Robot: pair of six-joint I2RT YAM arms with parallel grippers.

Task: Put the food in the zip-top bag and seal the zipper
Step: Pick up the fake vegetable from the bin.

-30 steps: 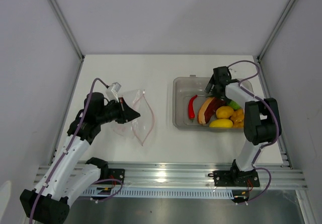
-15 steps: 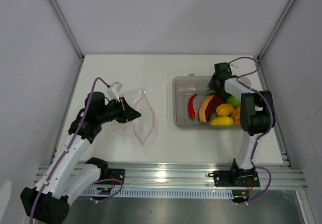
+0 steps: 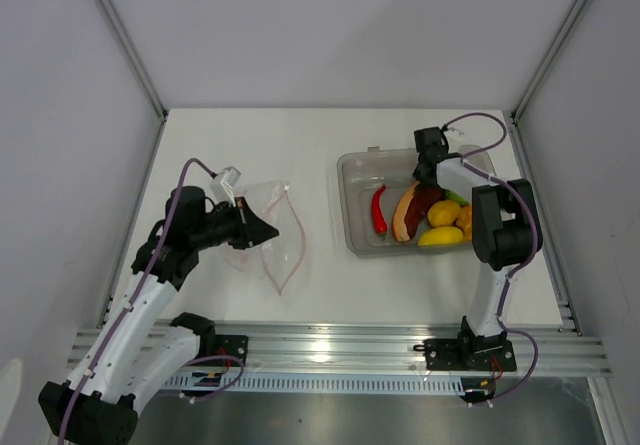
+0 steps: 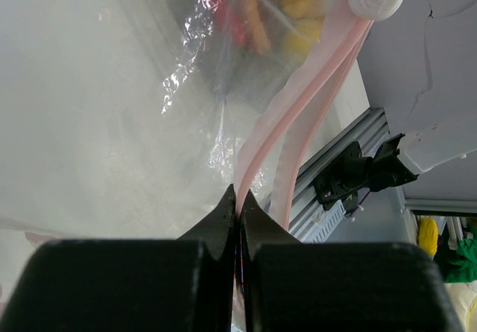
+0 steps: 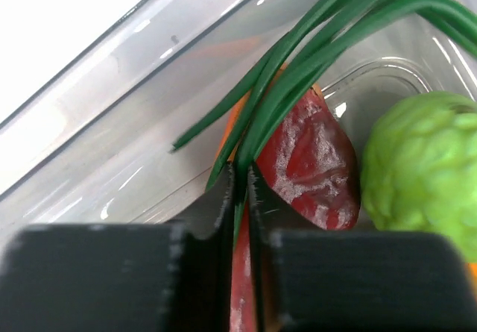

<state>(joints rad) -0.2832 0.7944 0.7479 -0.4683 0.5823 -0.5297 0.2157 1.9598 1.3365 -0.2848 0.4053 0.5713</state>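
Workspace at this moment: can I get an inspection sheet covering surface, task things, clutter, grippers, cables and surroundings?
Surface: white table, no spills seen.
Job's things: zip-top bag lies on the left side with no food seen in it. The red chili, yellow fruit, green round fruit and green scallion are all in the grey bin.
Clutter: nothing seen.
Grippers: left gripper is shut on the zipper. The right gripper is inside the bin, shut on scallion strands.
Cables: a purple cable loops along each arm; no snag seen.
Surroundings: grey walls, and a metal rail at the near edge.
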